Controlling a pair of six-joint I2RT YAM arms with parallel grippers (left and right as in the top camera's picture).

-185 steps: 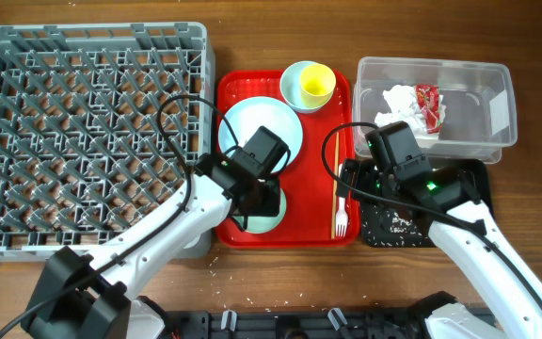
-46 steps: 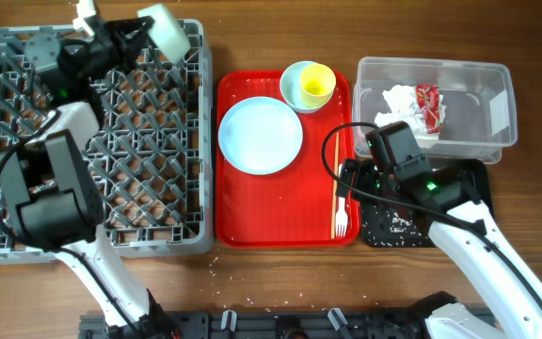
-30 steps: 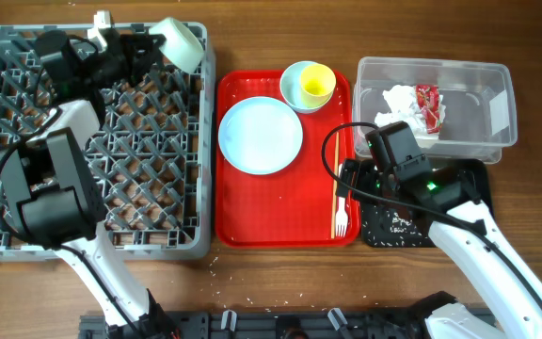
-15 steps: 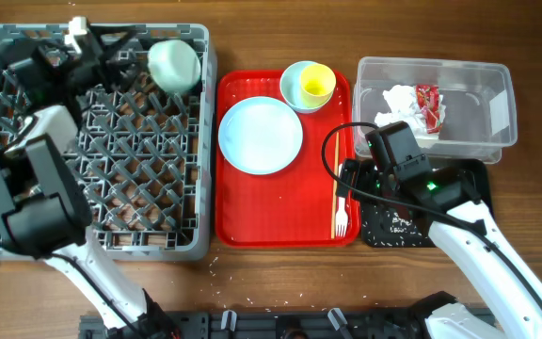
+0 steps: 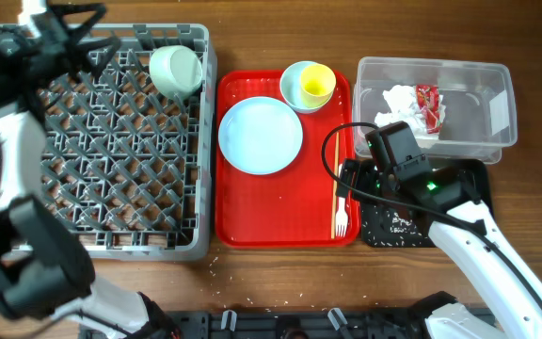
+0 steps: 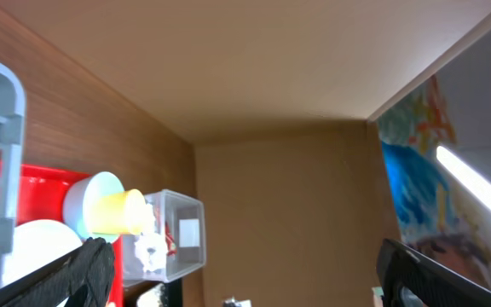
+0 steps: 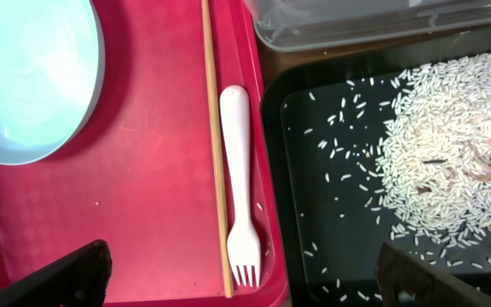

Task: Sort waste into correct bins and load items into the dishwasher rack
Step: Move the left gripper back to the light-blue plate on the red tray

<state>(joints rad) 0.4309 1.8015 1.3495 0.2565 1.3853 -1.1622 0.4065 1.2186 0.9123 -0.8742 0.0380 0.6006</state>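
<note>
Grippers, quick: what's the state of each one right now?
Left gripper: open, holding nothing.
Right gripper: open, holding nothing.

Grey pegged rack (image 5: 111, 243), mint bowl (image 5: 175, 70) tilted in its far right corner, mint plate (image 5: 261, 136) flat beside it, yellow cup (image 5: 317, 84) inside second bowl (image 5: 294, 87), fork (image 7: 239, 183) parallel to chopsticks (image 7: 214, 153), tissue (image 5: 398, 102) and red wrapper (image 5: 428, 104) in clear tub (image 5: 502, 104), rice (image 7: 441, 162) on black tray (image 7: 322, 145)
</note>
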